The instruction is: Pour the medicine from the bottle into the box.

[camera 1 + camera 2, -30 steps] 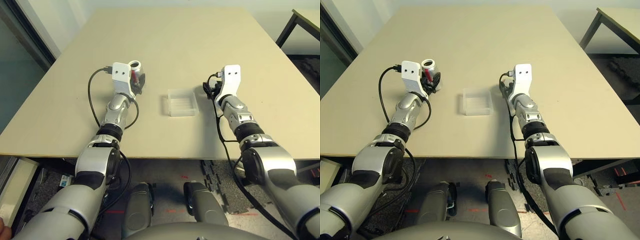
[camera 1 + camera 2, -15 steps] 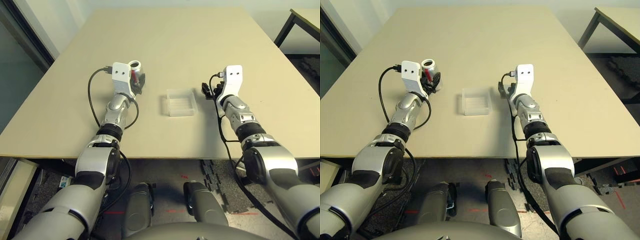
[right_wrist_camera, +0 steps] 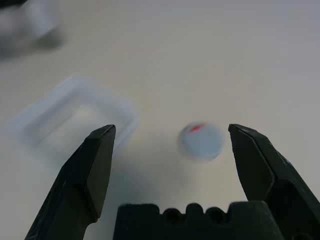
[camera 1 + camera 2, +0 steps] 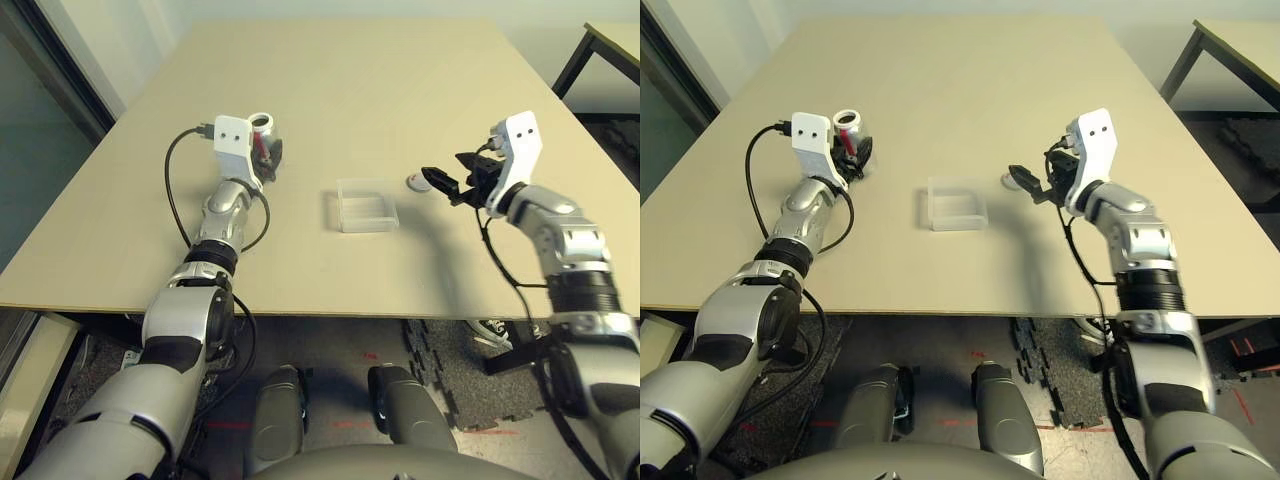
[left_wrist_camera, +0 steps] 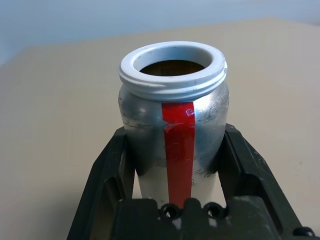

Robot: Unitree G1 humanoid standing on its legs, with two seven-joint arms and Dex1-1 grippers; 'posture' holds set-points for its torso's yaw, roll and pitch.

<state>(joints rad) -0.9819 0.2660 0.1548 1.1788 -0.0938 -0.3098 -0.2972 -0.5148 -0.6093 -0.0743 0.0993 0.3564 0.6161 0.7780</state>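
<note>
Moved: right gripper point(image 4: 447, 186) has lifted off the counter point(image 4: 380, 80) and drawn back to the right, leaving the cap point(image 4: 417, 182) lying where it was; the left arm has barely shifted.
Right fingers: spread wide, holding nothing, hanging above the counter just right of the cap.
Left gripper point(image 5: 175, 165): fingers point(image 5: 107, 175) pinching the bottle point(image 5: 172, 120) by its sides.
Bottle: upright, uncapped, red strip facing the wrist camera, dark inside the mouth.
Box point(image 4: 364, 205): clear tray on the counter between the two arms, apart from both.
Cap: flat on the counter, just right of the box, small red mark on top.
Medicine: cannot be made out.
</note>
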